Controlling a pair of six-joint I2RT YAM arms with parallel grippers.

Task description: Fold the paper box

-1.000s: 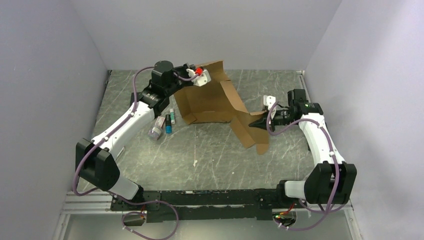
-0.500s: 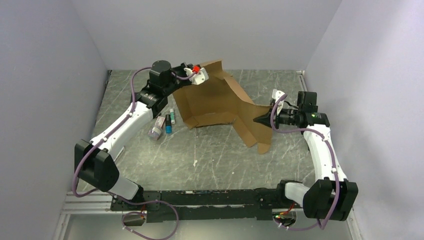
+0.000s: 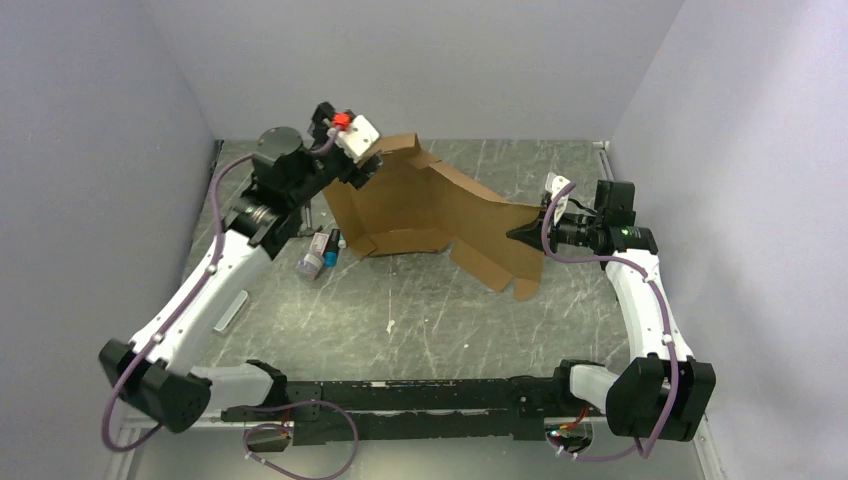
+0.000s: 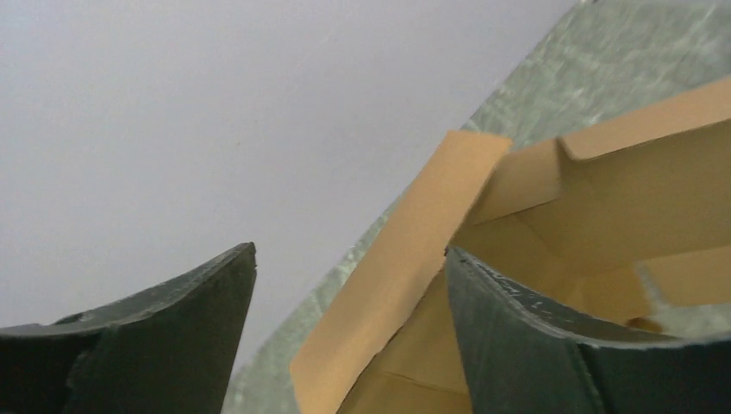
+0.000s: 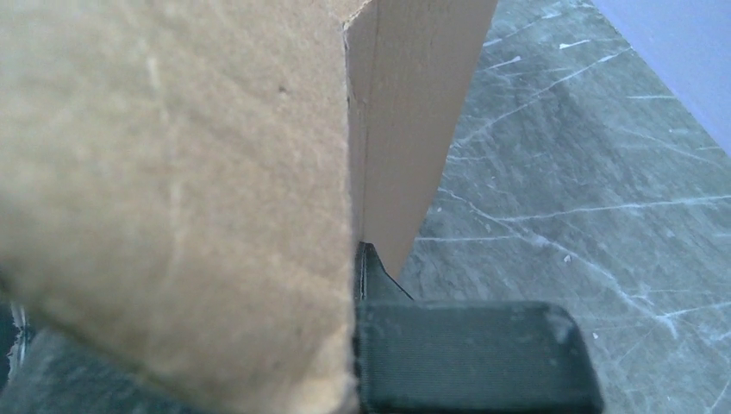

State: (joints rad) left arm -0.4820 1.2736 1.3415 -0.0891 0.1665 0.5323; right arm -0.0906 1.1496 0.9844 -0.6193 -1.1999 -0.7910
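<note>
Both ends of the paper box (image 3: 440, 205), stretched across mid-frame, meet jaws: right jaws clamped on it, left jaws apart beside its upper-left flap (image 4: 396, 267).

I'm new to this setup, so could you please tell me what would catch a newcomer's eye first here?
The brown paper box dominates: a half-folded cardboard sheet standing up at the far middle of the table. The right gripper is shut on its right edge, while the left gripper gapes open by its far-left flap. A few small bottles lie just left of it.
</note>
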